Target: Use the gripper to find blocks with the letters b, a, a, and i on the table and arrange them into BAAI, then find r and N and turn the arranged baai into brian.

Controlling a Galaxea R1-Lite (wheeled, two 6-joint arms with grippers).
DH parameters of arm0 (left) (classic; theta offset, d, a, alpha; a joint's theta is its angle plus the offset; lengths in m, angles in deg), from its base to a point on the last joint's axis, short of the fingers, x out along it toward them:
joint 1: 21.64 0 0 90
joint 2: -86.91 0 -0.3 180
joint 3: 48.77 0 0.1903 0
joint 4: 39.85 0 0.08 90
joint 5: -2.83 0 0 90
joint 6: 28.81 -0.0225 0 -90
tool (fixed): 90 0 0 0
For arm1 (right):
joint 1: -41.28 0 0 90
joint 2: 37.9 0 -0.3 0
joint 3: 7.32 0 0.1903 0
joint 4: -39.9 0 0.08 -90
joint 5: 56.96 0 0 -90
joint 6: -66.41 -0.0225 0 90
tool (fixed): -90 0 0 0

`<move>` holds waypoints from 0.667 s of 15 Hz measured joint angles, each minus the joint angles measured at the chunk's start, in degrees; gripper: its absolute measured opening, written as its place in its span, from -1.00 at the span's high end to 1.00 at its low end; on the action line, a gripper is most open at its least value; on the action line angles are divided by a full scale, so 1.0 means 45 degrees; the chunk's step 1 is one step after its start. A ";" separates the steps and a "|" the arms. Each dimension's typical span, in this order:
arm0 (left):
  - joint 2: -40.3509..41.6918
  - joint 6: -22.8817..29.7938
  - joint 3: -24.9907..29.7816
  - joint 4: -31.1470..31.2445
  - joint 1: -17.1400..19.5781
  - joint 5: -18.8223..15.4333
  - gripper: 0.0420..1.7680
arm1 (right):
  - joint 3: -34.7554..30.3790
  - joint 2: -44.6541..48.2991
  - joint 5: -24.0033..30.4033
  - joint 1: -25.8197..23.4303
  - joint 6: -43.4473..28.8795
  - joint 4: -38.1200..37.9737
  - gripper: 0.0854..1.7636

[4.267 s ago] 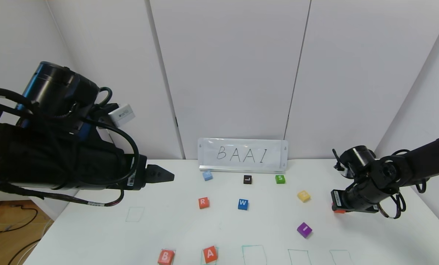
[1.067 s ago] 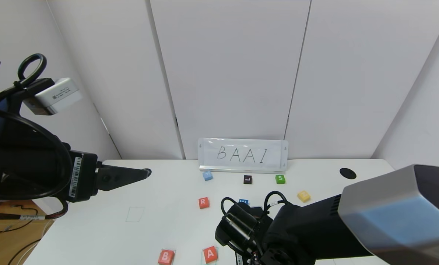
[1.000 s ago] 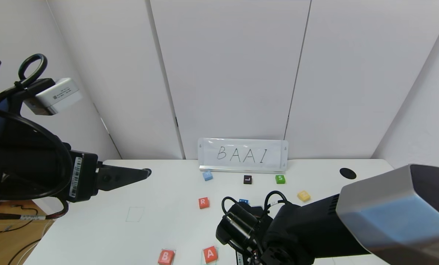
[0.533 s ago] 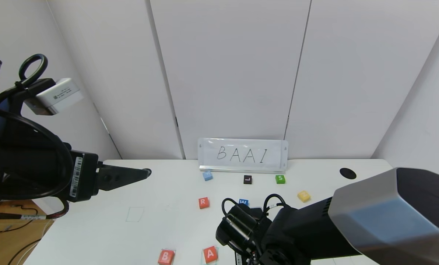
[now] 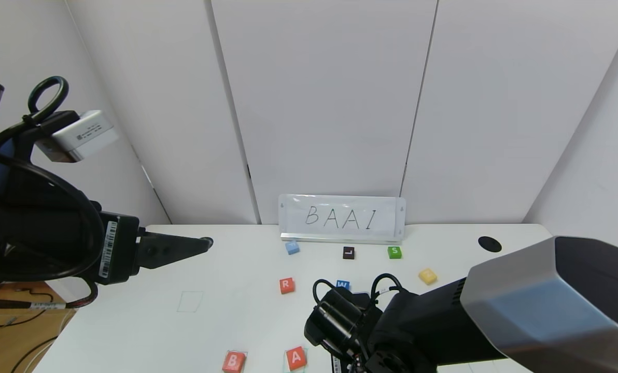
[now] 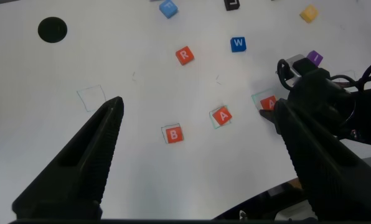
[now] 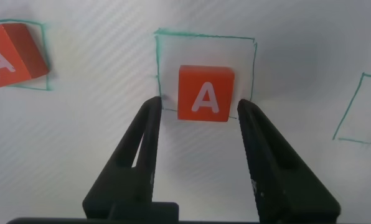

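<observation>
Setting second A (image 7: 205, 93) in its box; right pincer (image 7: 198, 112) parted beside it. Next: lifting clear, fetching I (image 6: 314, 58).

I see a white table (image 5: 132, 331) scribbled with thin green rectangles (image 7: 205, 68). Beside the white sign (image 5: 342, 218) with black lettering sit light blue (image 5: 292, 247), black (image 5: 348, 253) and green (image 5: 394, 252) cubes. Nearer me: orange-red R (image 5: 286, 285), blue W (image 6: 238, 44), yellow (image 5: 427, 276), purple (image 6: 314, 59), orange-red B (image 5: 234, 361) and two orange-red A blocks (image 7: 205, 93), white-lettered.
</observation>
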 joint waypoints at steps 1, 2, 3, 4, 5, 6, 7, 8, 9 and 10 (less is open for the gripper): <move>0.0000 0.0000 0.0000 0.0000 0.0000 0.0000 -0.94 | 0.0000 0.0011 0.0016 -0.0005 0.0000 0.0000 -0.11; -0.0005 0.0000 0.0000 0.0000 0.0000 0.0005 -0.94 | 0.0000 0.0030 0.0030 -0.0014 0.0000 0.0000 -0.22; -0.0005 0.0000 0.0041 -0.0024 0.0000 0.0005 -0.94 | 0.0000 0.0073 0.0030 -0.0024 0.0000 0.0000 -0.31; -0.0011 -0.0005 0.0068 -0.0049 0.0000 0.0005 -0.94 | 0.0003 0.0160 0.0060 -0.0043 0.0000 -0.0014 -0.38; -0.0019 -0.0005 0.0084 -0.0068 0.0000 0.0005 -0.94 | 0.0008 0.0301 0.0070 -0.0068 0.0000 -0.0054 -0.45; -0.0024 -0.0084 0.0103 -0.0084 0.0000 0.0005 -0.94 | 0.0008 0.0466 0.0070 -0.0098 0.0008 -0.0122 -0.51; -0.0030 -0.0168 0.0133 -0.0103 0.0000 -0.0005 -0.94 | 0.0008 0.0647 0.0073 -0.0146 0.0051 -0.0225 -0.56; -0.0030 -0.0195 0.0152 -0.0114 0.0000 0.0000 -0.94 | 0.0008 0.0840 0.0073 -0.0222 0.0195 -0.0599 -0.60; -0.0030 -0.0206 0.0152 -0.0114 0.0000 0.0005 -0.94 | 0.0008 0.1027 0.0084 -0.0312 0.0482 -0.1097 -0.64; -0.0035 -0.0200 0.0165 -0.0114 0.0000 0.0000 -0.94 | 0.0008 0.1230 0.0182 -0.0417 0.0818 -0.1498 -0.68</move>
